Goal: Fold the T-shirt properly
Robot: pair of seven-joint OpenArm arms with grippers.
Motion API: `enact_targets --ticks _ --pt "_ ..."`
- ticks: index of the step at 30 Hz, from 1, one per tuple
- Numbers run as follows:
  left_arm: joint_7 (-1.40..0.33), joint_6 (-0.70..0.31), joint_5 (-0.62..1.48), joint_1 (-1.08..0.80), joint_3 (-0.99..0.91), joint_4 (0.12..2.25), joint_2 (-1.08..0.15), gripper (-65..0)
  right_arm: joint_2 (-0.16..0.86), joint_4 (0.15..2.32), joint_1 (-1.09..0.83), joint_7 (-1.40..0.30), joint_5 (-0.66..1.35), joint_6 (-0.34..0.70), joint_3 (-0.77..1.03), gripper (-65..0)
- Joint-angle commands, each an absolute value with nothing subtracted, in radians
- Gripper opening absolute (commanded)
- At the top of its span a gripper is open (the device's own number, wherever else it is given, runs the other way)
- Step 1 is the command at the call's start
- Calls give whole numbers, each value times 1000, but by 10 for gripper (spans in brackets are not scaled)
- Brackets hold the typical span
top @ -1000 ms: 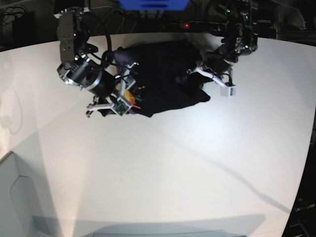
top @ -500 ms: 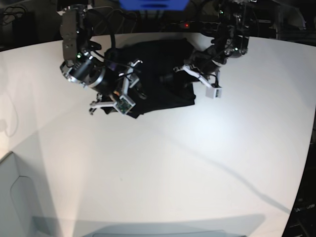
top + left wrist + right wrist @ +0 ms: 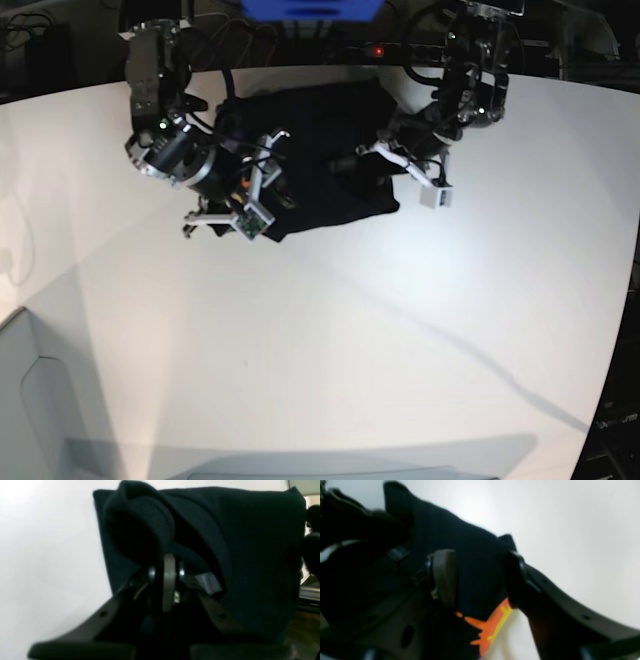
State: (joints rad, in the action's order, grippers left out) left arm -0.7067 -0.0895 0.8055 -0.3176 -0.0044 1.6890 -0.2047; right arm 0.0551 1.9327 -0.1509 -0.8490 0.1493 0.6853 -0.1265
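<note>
1. Black cloth T-shirt (image 3: 315,150) with orange print, bunched at the far edge of the white table (image 3: 400,340).
2. Left end effector (image 3: 166,562) pinched shut on a rolled black fold, probably to carry that edge across.
3. Right end effector (image 3: 480,580) parted, astride the printed hem, not clamped.
4. Beyond the table, dark cabling and a blue panel (image 3: 310,8).
</note>
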Motion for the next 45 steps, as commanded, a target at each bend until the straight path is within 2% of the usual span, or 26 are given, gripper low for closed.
enact_targets --ticks 1,4,17,32,37,41,45 --pt "-696 -99 816 -314 -7 1704 -211 -650 53 1942 -142 -823 163 698 -127 -401" --pt "-696 -99 817 -318 -12 1707 -213 -650 53 1919 -127 -823 163 698 -127 -450" --pt "-696 -97 814 -309 -12 1685 -231 -650 56 1822 -85 -820 163 698 -127 -561" --pt "-690 -97 814 -309 -13 1633 -231 -650 97 1699 -84 -707 162 698 -127 -566" --pt "-693 -97 814 -309 -13 1633 -231 -650 94 1827 -85 -716 166 698 -96 -566" --pt "-694 -97 814 -309 -13 1633 -231 -650 45 1951 -99 -719 165 698 -44 -562" --pt "-696 -97 814 -309 -13 1633 -231 -650 36 1893 -91 -716 163 698 -39 -562"
